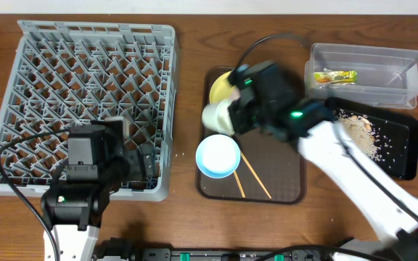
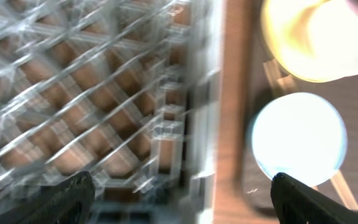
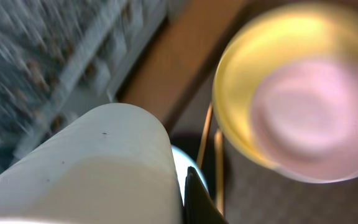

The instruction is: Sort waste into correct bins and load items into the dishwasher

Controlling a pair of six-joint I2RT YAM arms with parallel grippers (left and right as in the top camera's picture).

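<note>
Overhead | right pincer (image 1: 228, 116) | clasps smooth white cup (image 1: 214, 116) (cylindrical)

Grey lattice rack (image 1: 93, 87), yellow plate (image 1: 218, 88), light blue cup (image 1: 218, 156), white cup (image 1: 215, 116), brown tray (image 1: 281, 174), yellow-green wrapper (image 1: 336, 75), black tray (image 1: 405, 145).

Wooden table (image 1: 187, 87), brown serving tray (image 1: 285, 177) on it
</note>
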